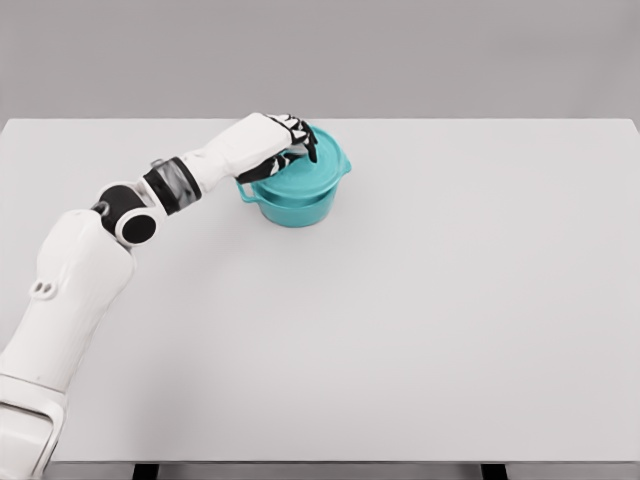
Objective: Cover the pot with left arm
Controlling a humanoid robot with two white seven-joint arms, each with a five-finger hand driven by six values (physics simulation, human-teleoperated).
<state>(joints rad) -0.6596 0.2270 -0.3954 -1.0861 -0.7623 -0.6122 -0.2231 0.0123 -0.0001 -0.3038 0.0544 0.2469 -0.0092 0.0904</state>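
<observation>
Pale grey wall runs behind a wide white table (420, 330) that fills nearly the whole view, its near edge showing two dark legs underneath.

Near the back edge of the table, slightly left of centre, stands a teal pot (296, 197), round and fairly shallow, with straight sides and a small loop handle sticking out on its left and another on its right. It looks like smooth, matte plastic or enamel, the same blue-green all over. Just above it is a lid (322, 163) of the same teal, gently domed, its rim a little wider than the pot's wall. From where I stand the lid looks tilted and held just above the pot, not yet seated, though the left part of it is hidden by the hand. With the lid over it, nothing of the pot's inside can be seen.

Reaching in from the lower left, the white left arm (70, 290) stretches across to the pot, black bands at its elbow and wrist. Its left hand (285, 140) lies over the left side of the lid, dark-jointed fingers (304, 135) curled down around the middle of the lid's top, apparently gripping a knob there that I cannot see.
</observation>
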